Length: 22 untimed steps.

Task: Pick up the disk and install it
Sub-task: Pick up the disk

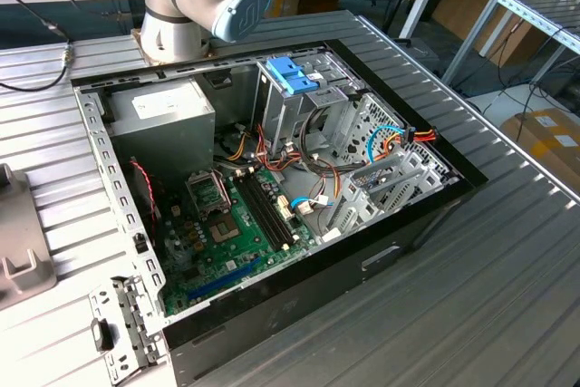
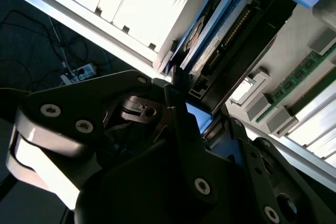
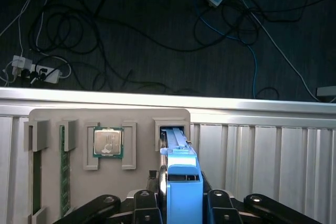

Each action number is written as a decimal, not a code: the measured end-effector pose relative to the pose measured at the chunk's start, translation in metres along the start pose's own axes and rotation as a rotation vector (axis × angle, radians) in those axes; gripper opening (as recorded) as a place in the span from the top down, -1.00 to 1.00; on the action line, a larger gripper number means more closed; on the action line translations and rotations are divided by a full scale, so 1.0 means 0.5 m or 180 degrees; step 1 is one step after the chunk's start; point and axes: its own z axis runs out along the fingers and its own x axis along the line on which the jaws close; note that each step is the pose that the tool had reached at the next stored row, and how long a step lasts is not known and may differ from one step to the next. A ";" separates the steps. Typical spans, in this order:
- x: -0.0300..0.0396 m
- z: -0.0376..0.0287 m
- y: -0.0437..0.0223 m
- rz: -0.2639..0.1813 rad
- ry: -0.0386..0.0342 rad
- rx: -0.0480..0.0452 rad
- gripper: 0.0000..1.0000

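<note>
In the first wrist view the disk (image 3: 181, 167) is held on edge above a slot of a grey holder (image 3: 73, 124), its blue side rail facing the camera. My gripper (image 3: 182, 184) sits over it with a dark finger (image 3: 156, 188) pressed against each side of the rail. In the second wrist view the disk (image 2: 236, 24) shows its dark body, connector row and blue rails, with the gripper (image 2: 202, 119) closed at its near end. The jaws appear shut on the disk, which has been lifted out of the slot.
The holder carries a processor chip (image 3: 107, 142) and memory sticks (image 3: 35, 177). In the exterior view the open computer case (image 1: 272, 314) lies on the ribbed table, with a grey power supply (image 1: 163, 111), a blue-latched metal drive cage (image 1: 294, 74) and the motherboard (image 1: 227, 224). Cables lie on the floor (image 3: 131, 35).
</note>
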 end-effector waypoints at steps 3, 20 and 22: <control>-0.001 -0.009 0.000 0.0000 -0.0009 0.0001 0.25; -0.004 -0.053 0.002 -0.0002 -0.0046 0.0003 0.26; -0.004 -0.058 0.002 -0.0002 -0.0050 0.0003 0.26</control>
